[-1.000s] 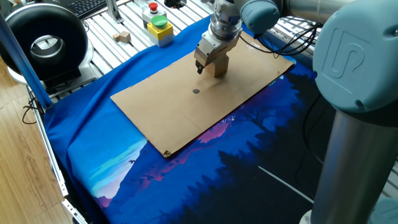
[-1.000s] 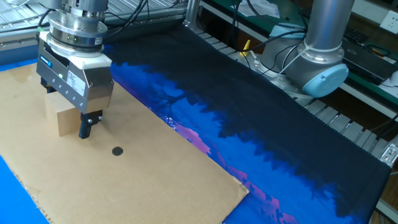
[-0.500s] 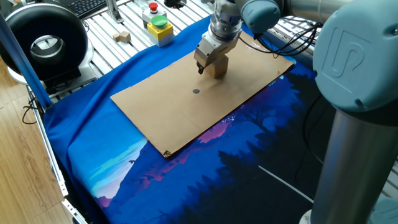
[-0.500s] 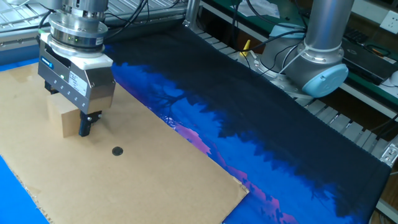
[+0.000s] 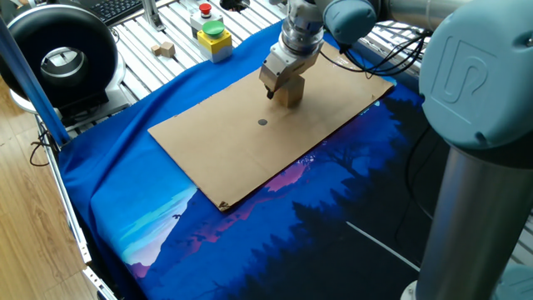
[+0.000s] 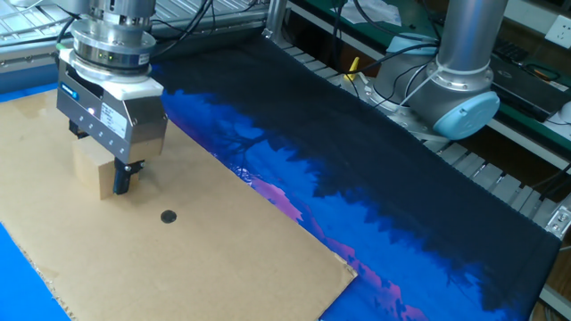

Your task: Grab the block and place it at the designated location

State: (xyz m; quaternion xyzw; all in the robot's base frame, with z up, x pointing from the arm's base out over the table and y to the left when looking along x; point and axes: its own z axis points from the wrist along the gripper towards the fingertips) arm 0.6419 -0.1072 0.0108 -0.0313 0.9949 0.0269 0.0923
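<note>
Presently my claw (image 6: 100, 169) stands vertically over the block (image 6: 92, 171), its two fingers pointing straight down and set on opposite faces of the cube, pinching it. One dark fingertip (image 6: 123, 178) shows against the near face in the other fixed view; the opposite finger is hidden behind the cube and my own housing. From one fixed view my claw (image 5: 281, 87) appears at the far part of the cardboard sheet (image 5: 225, 158), with the light tan block (image 5: 290, 92) showing beneath the grey gripper body. Whether the cube's underside touches the cardboard or sits slightly above it cannot be told from either view.

The designated location (image 5: 262, 122), a small dark round dot, lies on bare cardboard near the cube but apart from it, on the side toward the sheet's centre. In the other fixed view the same dot (image 6: 168, 216) sits in front of and to the right of my fingertip, uncovered.

The cardboard sheet (image 6: 205, 267) rests flat on a blue cloth (image 5: 150, 208) printed with a dark forest silhouette. Beyond the cloth, on the slatted metal table (image 5: 158, 29), stand a yellow box with a green button (image 5: 214, 35), a red button (image 5: 205, 11) behind it, and a much smaller pale wooden cube (image 5: 166, 49). A black round device (image 5: 58, 54) occupies the left corner.
</note>
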